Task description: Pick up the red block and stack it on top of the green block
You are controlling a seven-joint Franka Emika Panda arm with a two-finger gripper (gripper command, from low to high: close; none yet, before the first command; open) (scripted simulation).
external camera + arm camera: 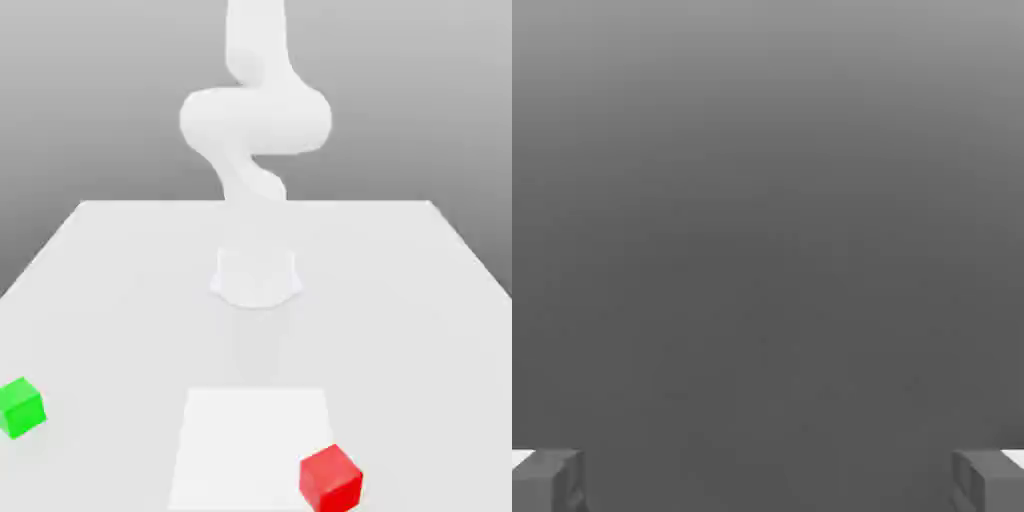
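The red block sits on the table near the front, toward the exterior view's right, at the corner of a lighter square patch. The green block rests far off at the exterior view's left edge, well apart from the red one. In the hand view my gripper is open: its two grey fingertips stand wide apart with nothing between them, and only a plain grey backdrop lies beyond. Neither block is near the fingers there.
The white arm rises from its round base at the table's middle and bends upward out of the picture. A lighter square patch marks the white table in front of the base.
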